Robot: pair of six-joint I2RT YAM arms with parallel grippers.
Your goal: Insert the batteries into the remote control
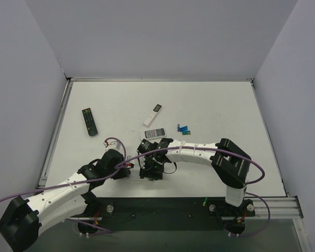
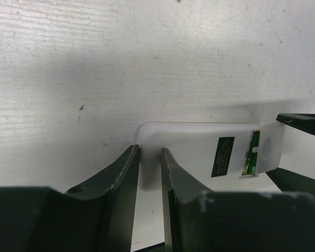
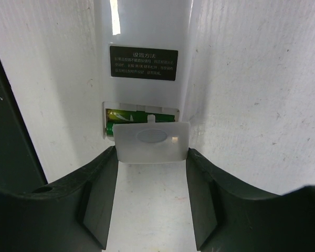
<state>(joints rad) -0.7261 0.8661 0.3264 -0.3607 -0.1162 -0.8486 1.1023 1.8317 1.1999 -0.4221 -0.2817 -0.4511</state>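
The remote control (image 2: 199,147) lies white back up, under both grippers and mostly hidden in the top view. A green battery (image 3: 121,116) sits in its open bay and also shows in the left wrist view (image 2: 252,152). My left gripper (image 2: 149,153) is closed to a narrow gap on the remote's end away from the bay; in the top view it (image 1: 130,167) is left of centre. My right gripper (image 3: 152,152) holds the white battery cover (image 3: 152,139) by its sides, half over the bay; from above it (image 1: 149,170) faces the left one. Loose blue and green batteries (image 1: 184,128) lie further back.
A small remote with its button face up (image 1: 155,133) lies just behind the grippers. A white remote with a grey screen (image 1: 153,115) lies beyond it. A long black remote (image 1: 90,121) lies at the left. A small green item (image 1: 205,200) sits on the front rail.
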